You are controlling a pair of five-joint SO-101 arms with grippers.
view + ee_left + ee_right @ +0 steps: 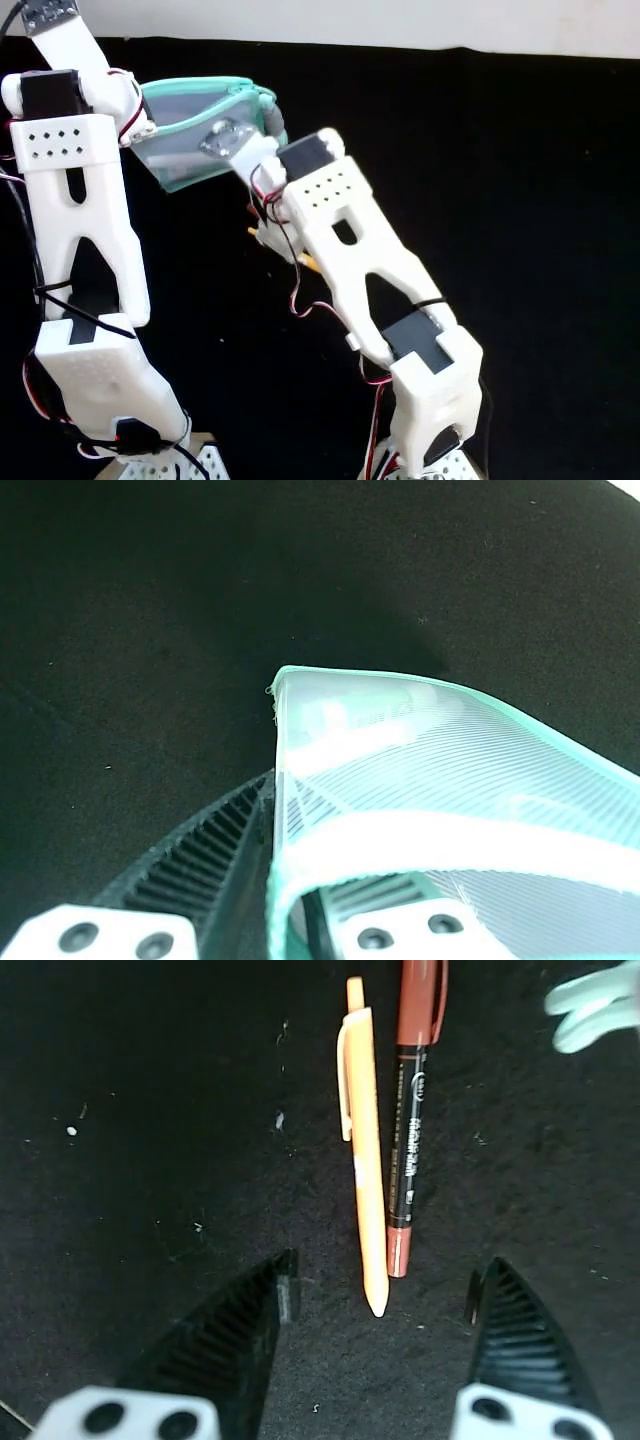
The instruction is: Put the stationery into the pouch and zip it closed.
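The left hand (285, 870) grips the pouch (430, 770) by its edge. Near the pouch, the right hand (385, 1290) is spread wide over the orange pen (365, 1160) and marker (410, 1110). It should centre on one pen before closing.

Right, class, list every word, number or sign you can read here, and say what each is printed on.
Nothing can be read.
On the red-brown marker: white print along the black barrel, too blurred to read.
On the orange pen: no print visible.
On the pouch: nothing legible.
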